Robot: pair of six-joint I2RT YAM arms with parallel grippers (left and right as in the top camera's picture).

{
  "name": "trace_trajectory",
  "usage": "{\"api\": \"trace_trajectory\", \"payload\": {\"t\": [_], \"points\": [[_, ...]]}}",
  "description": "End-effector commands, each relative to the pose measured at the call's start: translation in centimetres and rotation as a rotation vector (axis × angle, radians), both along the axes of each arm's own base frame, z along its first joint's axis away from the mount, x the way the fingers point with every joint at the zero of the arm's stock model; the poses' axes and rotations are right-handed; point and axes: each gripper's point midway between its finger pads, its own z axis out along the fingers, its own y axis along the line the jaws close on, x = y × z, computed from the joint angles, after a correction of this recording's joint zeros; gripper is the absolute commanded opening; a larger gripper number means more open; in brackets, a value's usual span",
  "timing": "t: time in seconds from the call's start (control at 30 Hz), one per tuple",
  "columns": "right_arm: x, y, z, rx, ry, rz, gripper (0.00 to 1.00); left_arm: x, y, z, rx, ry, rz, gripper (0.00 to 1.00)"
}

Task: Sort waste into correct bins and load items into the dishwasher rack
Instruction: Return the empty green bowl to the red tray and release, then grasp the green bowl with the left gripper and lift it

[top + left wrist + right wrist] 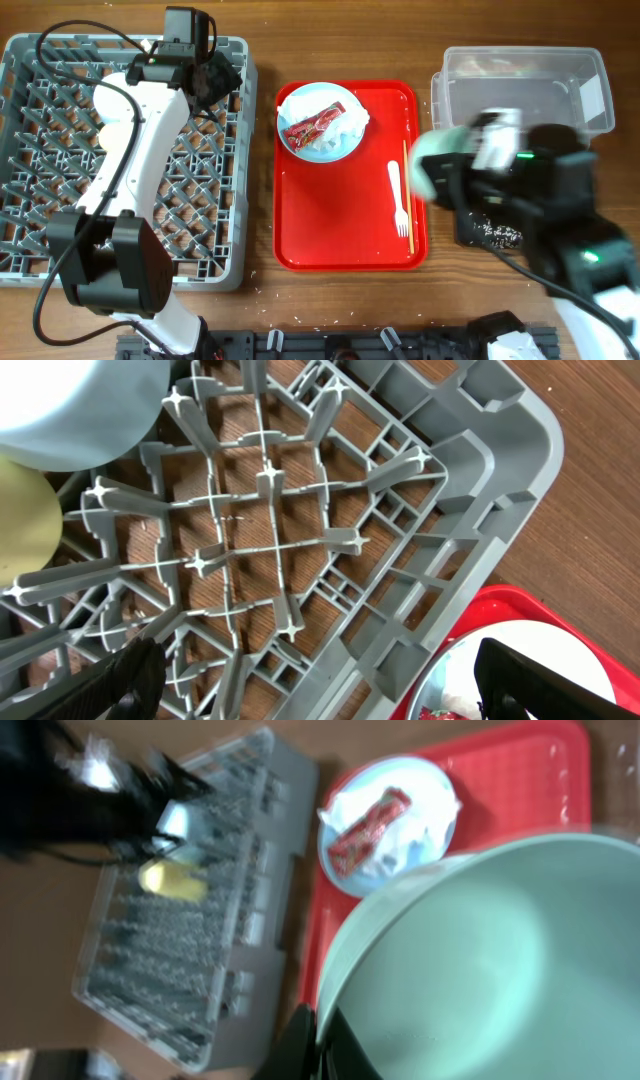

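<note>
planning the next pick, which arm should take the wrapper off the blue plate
Left. The left hand is open and empty over the rack edge beside the red tray, close to the wrapper on the plate. The right hand is shut on the mint-green bowl, so it is occupied.

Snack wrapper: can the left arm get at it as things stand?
Probably yes. The left gripper hangs open over the rack's edge beside the plate, and the wrapper lies on top, uncovered.

the rack (30,60) is a grey lattice over the brown wood-grain table (260,310). the serving tray (340,230) is bright red, the plate (300,97) pale blue, its wrapper (312,126) red and white on a white napkin (352,122). there's a mint-green bowl (500,950), yellow cup (170,878), white fork (397,195), and a black bin (470,232) speckled with pale scraps (500,236).
</note>
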Motion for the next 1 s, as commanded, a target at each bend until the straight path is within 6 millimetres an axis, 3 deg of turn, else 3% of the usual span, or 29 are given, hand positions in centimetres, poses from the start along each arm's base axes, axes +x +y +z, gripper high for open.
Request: {"api": "trace_trajectory", "payload": {"t": [0.0, 0.07, 0.13, 0.2, 0.23, 0.37, 0.5, 0.6, 0.63, 0.7, 0.73, 0.8, 0.87, 0.97], "points": [[1.8, 5.9, -6.0, -0.223, 0.061, -0.001, 0.04, 0.1, 0.3, 0.1, 0.010, -0.005, 0.017, 1.00], [1.9, 11.3, -11.1, -0.324, 0.083, 0.099, 0.05, 0.1, 0.3, 0.1, 0.010, -0.005, 0.018, 1.00], [1.3, 14.8, -14.9, -0.352, 0.116, 0.173, 0.04, 0.1, 0.3, 0.1, 0.010, -0.005, 0.018, 1.00], [0.6, 16.2, -16.5, -0.365, 0.126, 0.215, 0.05, 0.1, 0.3, 0.1, 0.010, -0.005, 0.018, 1.00], [0.0, 17.4, -16.6, -0.347, 0.118, 0.257, 0.07, 0.1, 0.3, 0.1, 0.010, -0.005, 0.017, 1.00], [0.2, 17.8, -16.2, -0.331, 0.100, 0.257, 0.47, 0.1, 0.3, 0.1, 0.010, -0.005, 0.018, 1.00], [0.3, 17.5, -15.2, -0.340, 0.082, 0.280, 0.65, 0.1, 0.3, 0.1, 0.010, -0.005, 0.018, 1.00], [2.9, 12.8, -11.0, -0.408, 0.043, 0.126, 1.00, 0.1, 0.3, 0.1, 0.010, -0.005, 0.018, 1.00], [4.1, 10.0, -8.3, -0.383, 0.041, 0.052, 1.00, 0.1, 0.3, 0.1, 0.010, -0.005, 0.018, 1.00], [6.6, 1.8, -3.5, -0.342, 0.008, -0.170, 1.00, 0.1, 0.3, 0.1, 0.010, -0.005, 0.018, 1.00], [7.2, -3.3, -2.1, -0.366, -0.005, -0.319, 1.00, 0.1, 0.3, 0.1, 0.010, -0.005, 0.017, 1.00], [6.6, -11.3, -0.9, -0.441, 0.010, -0.557, 1.00, 0.1, 0.3, 0.1, 0.010, -0.005, 0.018, 1.00], [6.0, -15.7, -0.6, -0.441, 0.039, -0.691, 1.00, 0.1, 0.3, 0.1, 0.010, -0.006, 0.018, 1.00], [6.2, -17.5, -1.0, -0.448, 0.067, -0.745, 1.00, 0.1, -0.1, 0.1, -0.014, -0.003, 0.007, 1.00]]}}
